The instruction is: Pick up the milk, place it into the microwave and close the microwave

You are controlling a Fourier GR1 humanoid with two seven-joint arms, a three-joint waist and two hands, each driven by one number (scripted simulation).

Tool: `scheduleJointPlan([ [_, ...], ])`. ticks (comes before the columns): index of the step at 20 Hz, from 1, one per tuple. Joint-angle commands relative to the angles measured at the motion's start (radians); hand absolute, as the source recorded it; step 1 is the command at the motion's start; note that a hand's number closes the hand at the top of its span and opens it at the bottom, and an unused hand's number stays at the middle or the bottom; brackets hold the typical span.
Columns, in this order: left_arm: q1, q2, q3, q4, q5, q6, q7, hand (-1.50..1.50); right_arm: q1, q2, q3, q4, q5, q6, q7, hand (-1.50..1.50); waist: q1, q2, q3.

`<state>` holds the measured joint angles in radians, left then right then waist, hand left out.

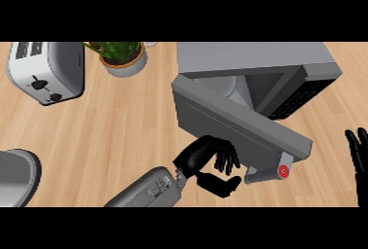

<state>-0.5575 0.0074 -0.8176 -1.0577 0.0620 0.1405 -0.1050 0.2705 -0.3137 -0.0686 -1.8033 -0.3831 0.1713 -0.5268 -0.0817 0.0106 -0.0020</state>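
**Milk out of sight, microwave door ajar**

Head view: the microwave (pixel 287 73) sits at the far right of the wooden table (pixel 108 136), its grey door (pixel 237 124) swung out toward the robot, with a handle and a red-ringed knob (pixel 283 170) at the door's near end. The left hand (pixel 208 163) is against the door's outer face just beside the handle, its fingers (pixel 226 158) curled and the thumb below them; nothing shows between them, so they look clenched on nothing. The right hand (pixel 357 155) rests at the right edge, fingers straight and relaxed.

The milk cannot be seen anywhere on the table. Judging by the open door, it may already be inside the microwave, hidden by the door, but that cannot be confirmed. A milk carton would likely be light, fairly stiff yet dentable, best taken round its middle. The door itself is rigid and should swing by a push on its outer face near the handle.

A toaster (pixel 46 70), a potted plant (pixel 122 56) and a grey rounded thing (pixel 16 177) at the left edge stand well apart. No brand, label or writing is readable.
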Motion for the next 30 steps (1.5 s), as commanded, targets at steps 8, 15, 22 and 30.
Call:
scheduleJointPlan([
  [8,-0.182,-0.007,-0.045,0.038,0.314,0.156,-0.136,1.5,-0.071,-0.066,0.026,-0.127,-0.09,0.083,0.106,-1.5,-0.107,0.025,-0.004],
  [15,-0.316,-0.007,-0.023,0.103,0.41,0.198,-0.16,1.5,-0.132,-0.109,0.034,-0.173,-0.103,0.114,0.135,-1.5,-0.18,0.043,-0.002],
  [22,-0.404,-0.007,-0.004,0.181,0.488,0.236,-0.181,1.5,-0.145,-0.133,0.028,-0.201,-0.147,0.127,0.176,-1.5,-0.243,0.058,-0.001],
  [30,-0.507,-0.006,0.021,0.264,0.547,0.27,-0.176,1.5,-0.174,-0.167,0.024,-0.222,-0.206,0.154,0.218,-1.5,-0.301,0.071,0.001],
])
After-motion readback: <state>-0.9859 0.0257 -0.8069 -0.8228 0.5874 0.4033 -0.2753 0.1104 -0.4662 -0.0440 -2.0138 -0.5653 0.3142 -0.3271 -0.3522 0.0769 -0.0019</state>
